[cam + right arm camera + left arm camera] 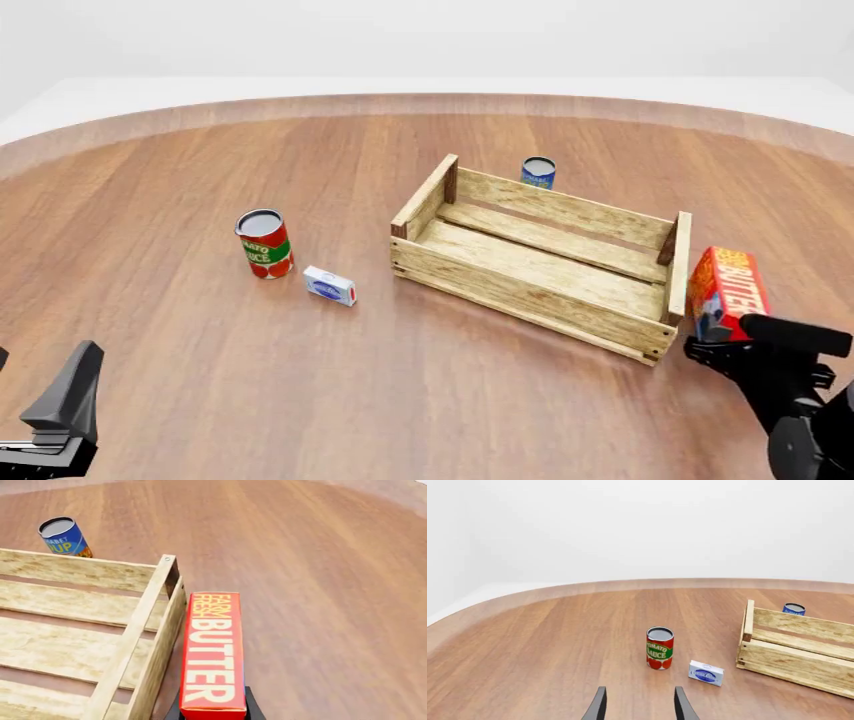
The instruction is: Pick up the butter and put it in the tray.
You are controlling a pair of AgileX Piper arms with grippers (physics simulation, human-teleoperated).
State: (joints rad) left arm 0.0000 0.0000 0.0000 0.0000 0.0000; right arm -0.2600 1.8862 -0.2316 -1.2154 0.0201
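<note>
Wooden round-edged table [400, 400] under tray [534, 270]; plain white walls.

Tomato can [263, 243], small box [328, 285], blue can [538, 172]

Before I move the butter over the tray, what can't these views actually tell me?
- Right gripper fingers: right wrist view, the butter hides them and the frame edge cuts them off, so the grip is unconfirmed.
- Butter's underside: front view, gripper blocks it; lifted or resting is unclear.
- Blue can: lower part hidden behind the tray wall.
- Left gripper: only fingertips show in the left wrist view.
</note>
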